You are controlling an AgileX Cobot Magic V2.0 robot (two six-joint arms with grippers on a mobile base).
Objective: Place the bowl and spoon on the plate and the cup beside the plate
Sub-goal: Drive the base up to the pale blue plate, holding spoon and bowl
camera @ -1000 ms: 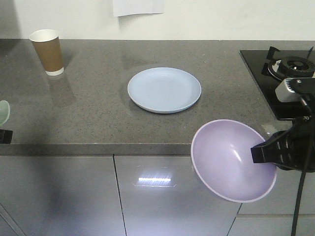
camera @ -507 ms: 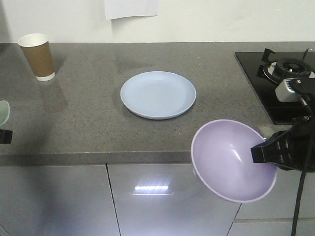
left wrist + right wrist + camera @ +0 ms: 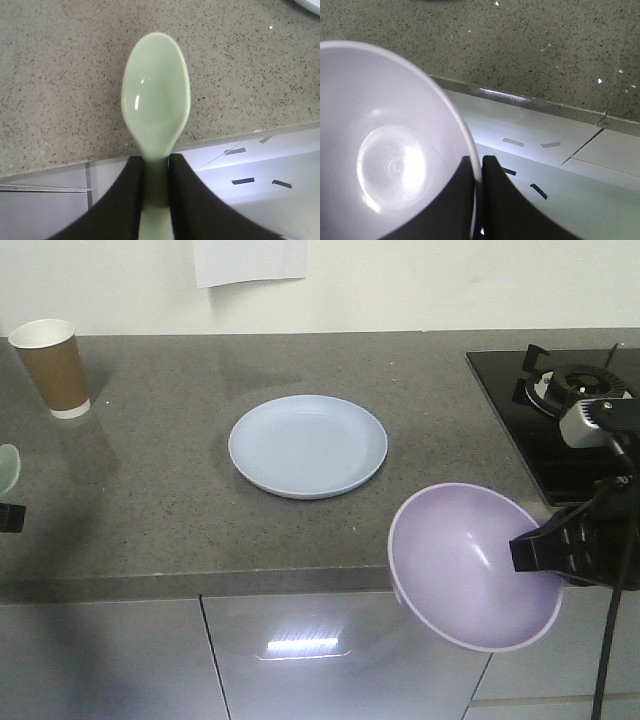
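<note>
Right gripper [image 3: 477, 162] only pinches the bowl [image 3: 460, 560] by its thin rim, tilted to its left past the surface [image 3: 150, 510] edge, so it could slip; left gripper [image 3: 156, 167] is clamped on the spoon [image 3: 156, 100].

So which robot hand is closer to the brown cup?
Left. The left gripper, holding the spoon, is by the counter's front edge on the cup's side. The right gripper, holding the bowl, is far across, past the plate.
</note>
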